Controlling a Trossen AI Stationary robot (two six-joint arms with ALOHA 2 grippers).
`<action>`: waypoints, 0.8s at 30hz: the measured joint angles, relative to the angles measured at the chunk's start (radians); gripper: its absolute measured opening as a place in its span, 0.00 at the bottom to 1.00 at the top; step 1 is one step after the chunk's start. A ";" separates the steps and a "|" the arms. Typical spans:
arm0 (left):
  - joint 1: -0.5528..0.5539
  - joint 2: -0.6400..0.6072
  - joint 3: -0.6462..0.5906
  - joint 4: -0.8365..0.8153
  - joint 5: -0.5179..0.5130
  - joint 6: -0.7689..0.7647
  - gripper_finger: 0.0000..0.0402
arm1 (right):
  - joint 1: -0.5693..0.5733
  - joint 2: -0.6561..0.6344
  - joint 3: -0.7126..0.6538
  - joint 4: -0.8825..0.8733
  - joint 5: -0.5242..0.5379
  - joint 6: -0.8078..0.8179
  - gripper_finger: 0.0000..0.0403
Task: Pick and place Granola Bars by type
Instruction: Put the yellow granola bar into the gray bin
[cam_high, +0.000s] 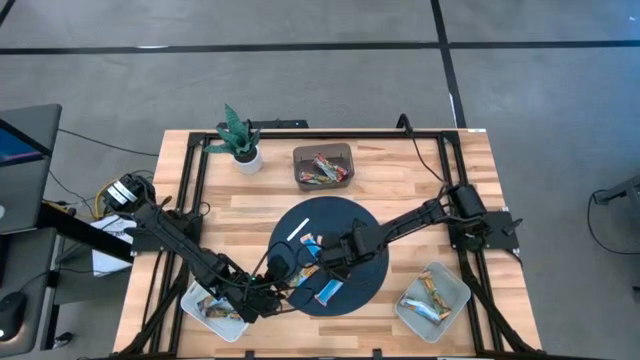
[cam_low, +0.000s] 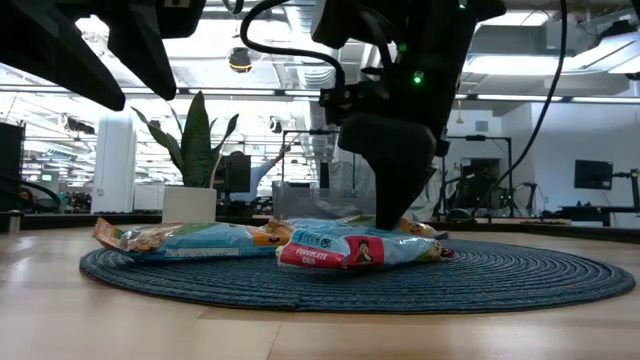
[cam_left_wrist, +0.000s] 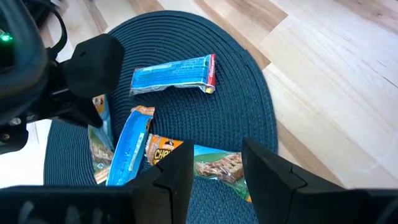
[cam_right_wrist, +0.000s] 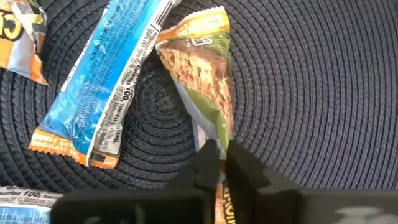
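Four bars (cam_left_wrist: 171, 73) lie on the round mat (cam_high: 370, 275). The right gripper (cam_right_wrist: 221, 163) is pinched onto a green bar (cam_right_wrist: 202, 78) there. The left gripper (cam_left_wrist: 214, 165) hovers part open, empty, beside one tray (cam_high: 323, 167).

We see even, bright overhead light, soft shadows on the tabletop (cam_high: 400, 190). Low view: ceiling lights (cam_low: 240, 60) glare, arms silhouetted, background soft. Wrist views sharp on the mat (cam_right_wrist: 311, 93), near tool fingers blurred.
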 joint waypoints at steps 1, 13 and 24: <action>0.000 0.000 0.000 0.000 -0.001 0.000 0.32 | 0.001 0.000 0.000 0.000 0.000 0.000 0.02; 0.000 0.000 0.000 -0.002 -0.005 0.005 0.32 | 0.083 -0.041 0.060 -0.227 0.125 0.140 0.00; 0.000 0.000 0.000 -0.013 -0.008 0.001 0.32 | 0.290 -0.055 0.221 -0.606 0.084 0.523 0.00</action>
